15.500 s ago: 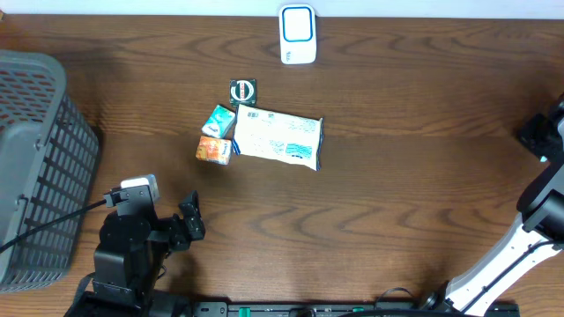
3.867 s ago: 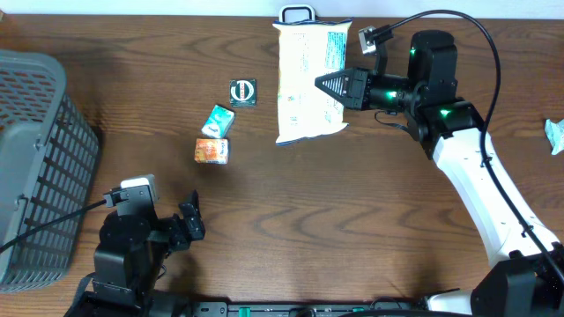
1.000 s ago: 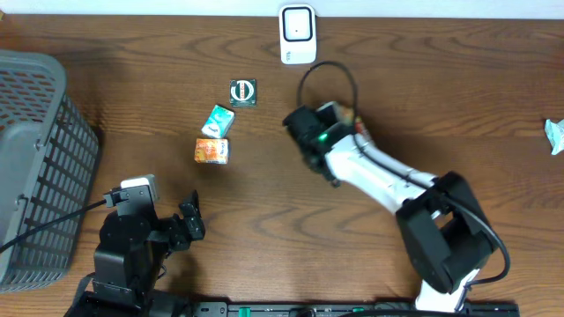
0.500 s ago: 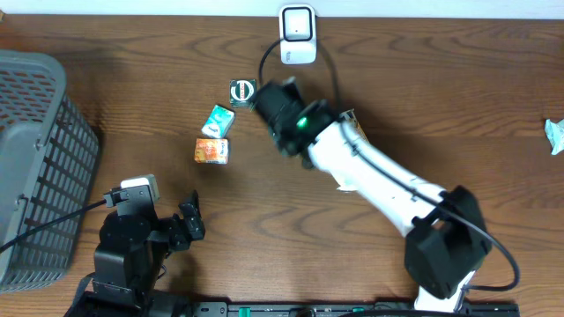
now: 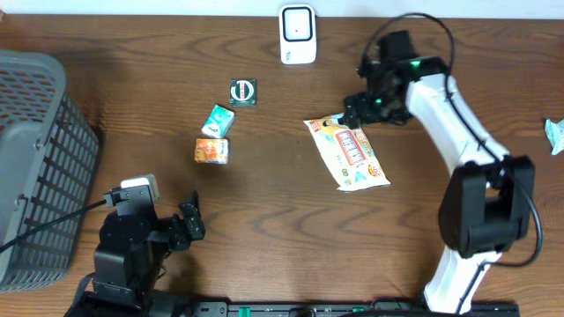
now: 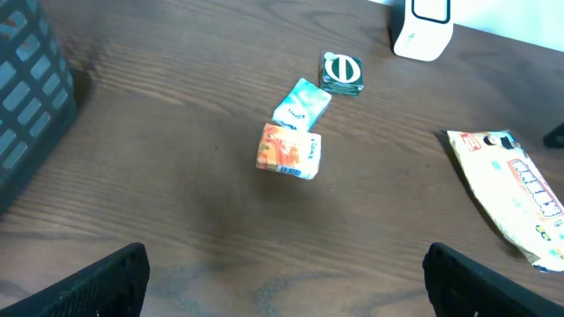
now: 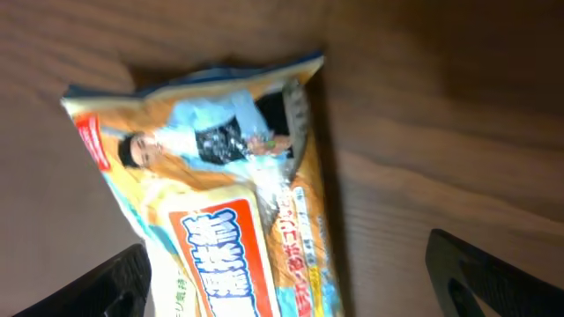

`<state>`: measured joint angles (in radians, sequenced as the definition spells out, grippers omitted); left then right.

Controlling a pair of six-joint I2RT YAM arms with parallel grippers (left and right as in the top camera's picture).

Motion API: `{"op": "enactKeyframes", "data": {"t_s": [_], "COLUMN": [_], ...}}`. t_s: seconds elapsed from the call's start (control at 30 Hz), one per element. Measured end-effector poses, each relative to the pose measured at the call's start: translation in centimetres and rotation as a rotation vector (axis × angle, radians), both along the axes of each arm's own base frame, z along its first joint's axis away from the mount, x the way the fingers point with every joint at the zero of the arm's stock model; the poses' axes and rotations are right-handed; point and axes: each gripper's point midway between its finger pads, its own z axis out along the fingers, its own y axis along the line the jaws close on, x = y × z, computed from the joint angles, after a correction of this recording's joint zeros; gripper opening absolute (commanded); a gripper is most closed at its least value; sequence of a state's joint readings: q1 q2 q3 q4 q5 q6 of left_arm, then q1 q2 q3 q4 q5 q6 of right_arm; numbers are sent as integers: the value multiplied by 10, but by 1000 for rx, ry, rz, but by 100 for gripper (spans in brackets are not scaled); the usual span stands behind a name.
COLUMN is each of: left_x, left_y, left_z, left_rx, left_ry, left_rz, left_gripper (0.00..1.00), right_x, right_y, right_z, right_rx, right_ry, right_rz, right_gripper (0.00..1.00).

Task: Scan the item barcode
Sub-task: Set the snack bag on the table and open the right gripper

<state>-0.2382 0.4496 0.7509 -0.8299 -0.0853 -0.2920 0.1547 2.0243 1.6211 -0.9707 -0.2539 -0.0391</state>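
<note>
The item, a flat orange and white snack bag [image 5: 348,154], lies printed side up on the table right of centre. No barcode shows on this face. The white scanner [image 5: 298,35] stands at the far edge. My right gripper [image 5: 352,113] hovers just above the bag's far end, open; in the right wrist view the bag [image 7: 220,194] lies on the wood under the spread fingers [image 7: 123,282], just released. My left gripper [image 5: 189,224] rests open near the front left, holding nothing. The left wrist view shows the bag [image 6: 520,202] far to its right.
A small orange box [image 5: 212,151], a teal packet [image 5: 218,120] and a square dark green item [image 5: 243,92] lie left of centre. A grey mesh basket [image 5: 35,167] fills the left edge. A crumpled pale wrapper [image 5: 553,134] sits at the right edge.
The right gripper has opened and let the bag go; the bag now lies flat on the table. The right arm swung from the right edge toward the table's middle. The left arm stayed still.
</note>
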Motion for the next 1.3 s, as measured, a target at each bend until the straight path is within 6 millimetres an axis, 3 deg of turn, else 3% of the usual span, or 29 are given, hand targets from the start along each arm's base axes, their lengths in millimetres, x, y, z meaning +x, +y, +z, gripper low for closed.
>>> {"op": "enactKeyframes", "data": {"t_s": [0.27, 0.43, 0.5, 0.53, 0.6, 0.8, 0.93, 1.13, 1.3], "left_x": [0, 0, 0, 0, 0, 0, 0, 0, 0], "left_y": [0, 0, 0, 0, 0, 0, 0, 0, 0], "left_z": [0, 0, 0, 0, 0, 0, 0, 0, 0], "left_rx": [0, 0, 0, 0, 0, 0, 0, 0, 0], "left_ry": [0, 0, 0, 0, 0, 0, 0, 0, 0], "left_rz": [0, 0, 0, 0, 0, 0, 0, 0, 0], "left_gripper": [98, 98, 98, 98, 98, 98, 98, 98, 98], "right_x": [-17, -32, -41, -46, -54, -61, -61, -57, -40], "right_y": [4, 21, 27, 29, 34, 45, 48, 43, 22], "right_z": [-52, -49, -50, -52, -57, -64, -63, -61, -46], "right_rx": [333, 497, 548, 562, 575, 578, 584, 573, 445], "right_ry": [202, 273, 313, 334, 368, 379, 390, 410, 354], "right_rz": [33, 67, 85, 93, 114, 160, 147, 88, 12], "right_gripper": [87, 81, 70, 55, 39, 13, 1, 1, 1]}}
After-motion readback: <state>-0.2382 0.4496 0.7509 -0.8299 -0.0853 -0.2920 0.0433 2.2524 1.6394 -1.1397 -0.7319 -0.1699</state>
